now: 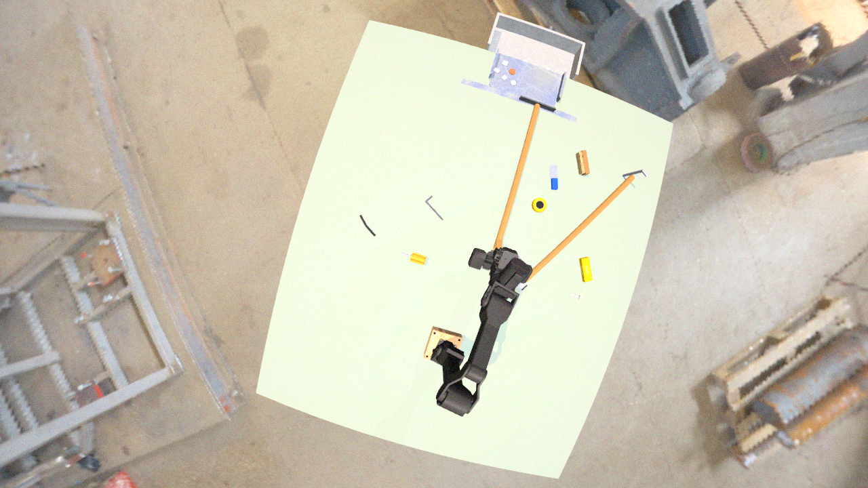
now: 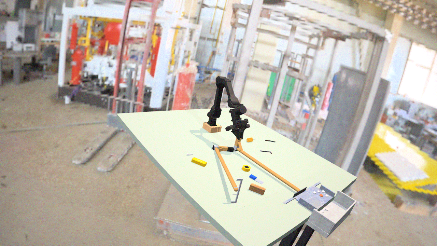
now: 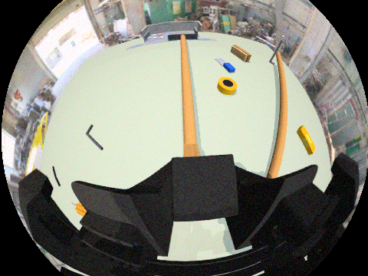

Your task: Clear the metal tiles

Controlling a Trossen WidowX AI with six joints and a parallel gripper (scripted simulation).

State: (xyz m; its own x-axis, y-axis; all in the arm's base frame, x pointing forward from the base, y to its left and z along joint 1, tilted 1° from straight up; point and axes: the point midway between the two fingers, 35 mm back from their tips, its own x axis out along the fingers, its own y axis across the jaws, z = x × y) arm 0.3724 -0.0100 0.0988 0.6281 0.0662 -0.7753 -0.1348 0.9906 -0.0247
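My gripper [image 1: 498, 247] [image 2: 239, 138] [image 3: 195, 161] is shut on the upright black-ended grip of the long scraper [image 1: 516, 175] [image 2: 268, 169] [image 3: 186, 96]. The orange shaft slopes to a black blade [image 1: 537, 103] [image 2: 299, 192] at the near edge of the steel plate [image 1: 537, 83] [image 2: 309, 200], right of its middle in the top view. Several white tiles [image 1: 504, 63] [image 2: 318, 191] and an orange disc [image 1: 512, 71] [image 2: 321, 195] lie on the plate's left part. The catch box [image 1: 540, 37] [image 2: 324, 223] [image 3: 172, 27] adjoins the far end; a few small pieces [image 2: 324, 210] lie inside.
Right of the scraper are a second orange-handled tool [image 1: 582, 224] [image 2: 226, 169] [image 3: 283, 107], yellow tape roll [image 1: 539, 205], blue-handled tool [image 1: 554, 183], brown block [image 1: 583, 163] and yellow block [image 1: 585, 269]. Left are a hex key [image 1: 433, 208], black strip [image 1: 365, 225] and orange-handled screwdriver [image 1: 418, 259].
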